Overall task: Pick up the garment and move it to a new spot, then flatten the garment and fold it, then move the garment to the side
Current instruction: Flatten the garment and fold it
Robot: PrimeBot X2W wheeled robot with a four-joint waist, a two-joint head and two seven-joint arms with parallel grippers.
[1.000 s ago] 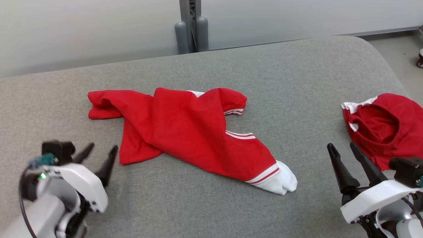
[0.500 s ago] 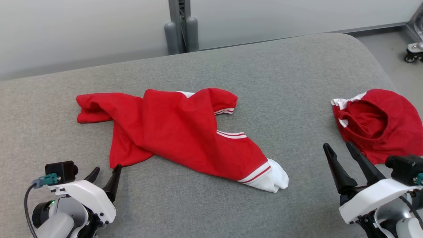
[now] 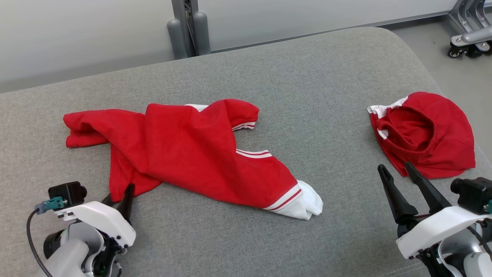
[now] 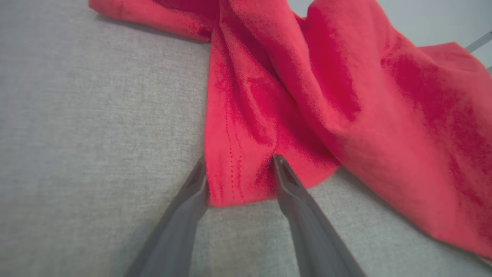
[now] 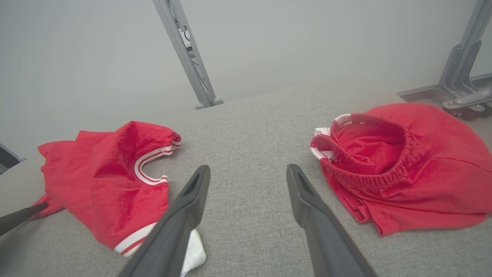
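Observation:
The garment (image 3: pixel 192 154) is a red top with white-and-red striped trim, lying crumpled on the grey padded table (image 3: pixel 307 77). My left gripper (image 3: pixel 119 194) is at its near left corner. In the left wrist view the garment's (image 4: pixel 307 96) stitched hem corner lies between the two fingers of the left gripper (image 4: pixel 238 163), which stand apart on either side of it. My right gripper (image 3: pixel 394 166) hovers open at the near right, holding nothing. In the right wrist view the right gripper (image 5: pixel 248 167) points at bare table between the garment (image 5: pixel 103 181) and another red piece.
A second red garment (image 3: pixel 423 134) with an elastic waistband lies bunched at the table's right edge, also in the right wrist view (image 5: pixel 403 161). A grey metal post (image 3: pixel 188 23) stands behind the table. A wheeled frame (image 3: pixel 469 34) sits on the floor at far right.
The head camera has turned, shifting the whole picture left. My left gripper has moved down to the garment's near left corner and its fingers have narrowed around the hem. The right gripper is unchanged.

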